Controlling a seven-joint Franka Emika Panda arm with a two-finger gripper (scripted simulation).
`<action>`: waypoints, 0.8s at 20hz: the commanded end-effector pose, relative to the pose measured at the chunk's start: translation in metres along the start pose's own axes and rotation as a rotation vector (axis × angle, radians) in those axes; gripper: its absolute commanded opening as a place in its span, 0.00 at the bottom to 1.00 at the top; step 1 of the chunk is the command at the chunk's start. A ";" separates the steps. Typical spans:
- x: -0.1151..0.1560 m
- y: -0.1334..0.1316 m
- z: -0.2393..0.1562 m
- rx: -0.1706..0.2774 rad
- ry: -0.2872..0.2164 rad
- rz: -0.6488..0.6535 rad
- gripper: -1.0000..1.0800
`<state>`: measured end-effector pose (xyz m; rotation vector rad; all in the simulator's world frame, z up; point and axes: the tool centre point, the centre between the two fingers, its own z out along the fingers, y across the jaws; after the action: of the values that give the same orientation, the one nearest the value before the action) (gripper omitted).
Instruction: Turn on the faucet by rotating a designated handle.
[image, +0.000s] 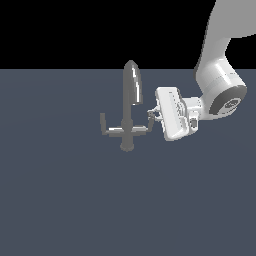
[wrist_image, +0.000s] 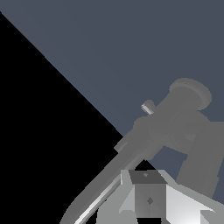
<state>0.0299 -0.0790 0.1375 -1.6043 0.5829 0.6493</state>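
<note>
One grey metal faucet (image: 129, 107) stands on a flat slate-blue floor (image: 60, 200), just above the middle of the exterior view, on a round base, with a tall spout curving down toward that view's right. One crossbar sits low on its stem, each end turned upward. The handle (image: 148, 122) is the arm on the exterior view's right, under the spout tip; the matching opposite arm (image: 104, 125) sits on the left. One white robot arm (image: 220, 75) comes in from the upper right corner, its wrist bent sideways toward the faucet. The gripper (image: 154, 114) sits right at the handle's upturned tip, fingers close about it or touching; whether the jaws are clenched on it or released cannot be told from here. The wrist view shows the faucet (wrist_image: 175, 127) very close, stem running diagonally, with both fingers (wrist_image: 148, 197) in the foreground.
</note>
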 end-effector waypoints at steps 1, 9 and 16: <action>-0.012 0.000 -0.001 -0.001 -0.008 -0.004 0.00; -0.016 0.017 -0.001 -0.001 -0.005 -0.002 0.00; -0.027 0.040 -0.001 -0.001 -0.008 -0.003 0.00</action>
<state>-0.0029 -0.0827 0.1343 -1.6141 0.5668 0.6287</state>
